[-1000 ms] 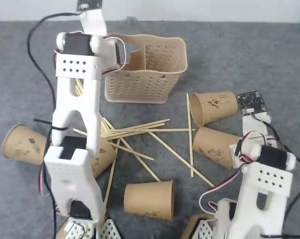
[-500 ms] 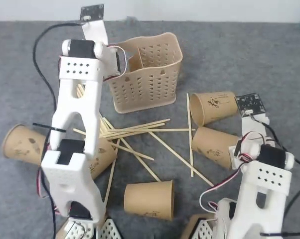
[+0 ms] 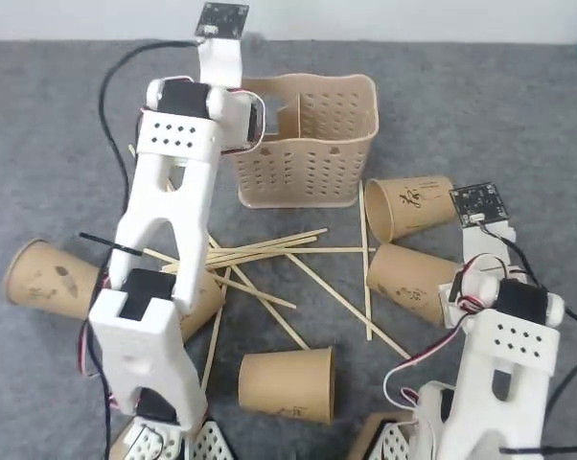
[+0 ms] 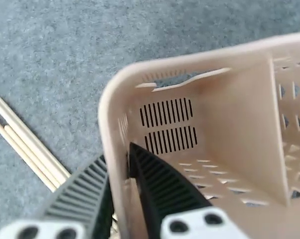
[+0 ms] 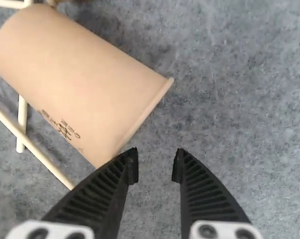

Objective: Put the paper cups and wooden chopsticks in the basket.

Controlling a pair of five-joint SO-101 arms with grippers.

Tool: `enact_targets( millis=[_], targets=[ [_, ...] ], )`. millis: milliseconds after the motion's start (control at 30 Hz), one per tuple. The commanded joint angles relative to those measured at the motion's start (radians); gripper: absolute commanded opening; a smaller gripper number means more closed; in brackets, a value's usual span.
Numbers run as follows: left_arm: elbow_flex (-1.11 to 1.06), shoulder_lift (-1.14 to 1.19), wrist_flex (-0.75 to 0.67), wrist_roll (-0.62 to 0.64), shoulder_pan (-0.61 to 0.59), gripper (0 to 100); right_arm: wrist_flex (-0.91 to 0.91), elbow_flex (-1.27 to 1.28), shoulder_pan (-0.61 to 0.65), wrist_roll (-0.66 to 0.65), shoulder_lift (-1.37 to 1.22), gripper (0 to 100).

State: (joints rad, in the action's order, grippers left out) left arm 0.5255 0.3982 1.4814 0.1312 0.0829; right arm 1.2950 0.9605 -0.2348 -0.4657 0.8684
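Counting on the high view gives five paper cups [image 3: 287, 385], all lying on their sides on the grey mat [image 3: 480, 105]: two at the right, one at the front centre, one at the far left and one partly under the left arm. One basket [image 3: 308, 163] stands at the back, divided into two compartments. The wooden chopsticks [image 3: 269, 251] lie in a crossed heap between the cups (at least six; overlap prevents an exact count).

Left gripper [image 4: 117, 154]: clamped on the basket's end wall, one finger inside the compartment and the other outside, with the rim between them. Four chopsticks lie on the mat just beside that wall.

Right gripper [image 5: 155, 157]: fingers parted by a narrow gap, holding nothing. The nearest cup [image 5: 75, 94] lies just ahead and to one side, its rim close to one fingertip, not between the fingers.
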Motion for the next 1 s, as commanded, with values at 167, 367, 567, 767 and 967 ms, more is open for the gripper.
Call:
enact_targets(
  millis=[167, 367, 567, 767, 967],
  targets=[
    [0.007, -0.031, 0.006, -0.08, 0.032, 2, -0.018, -0.003, -0.004, -0.015, -0.008, 12.2],
    [0.024, -0.041, 0.046, -0.078, 0.026, 18, -0.018, -0.003, -0.004, -0.011, -0.008, 12.2],
    [0.231, -0.041, 0.23, -0.083, 0.014, 28, -0.018, -0.002, -0.008, -0.015, -0.008, 12.2],
    [0.41, -0.083, 0.275, -0.101, -0.072, 28, -0.018, -0.002, -0.007, -0.017, -0.008, 12.2],
    [0.377, -0.219, 0.276, -0.103, -0.176, 28, -0.056, -0.002, -0.001, -0.017, -0.005, 12.4]
  ],
)
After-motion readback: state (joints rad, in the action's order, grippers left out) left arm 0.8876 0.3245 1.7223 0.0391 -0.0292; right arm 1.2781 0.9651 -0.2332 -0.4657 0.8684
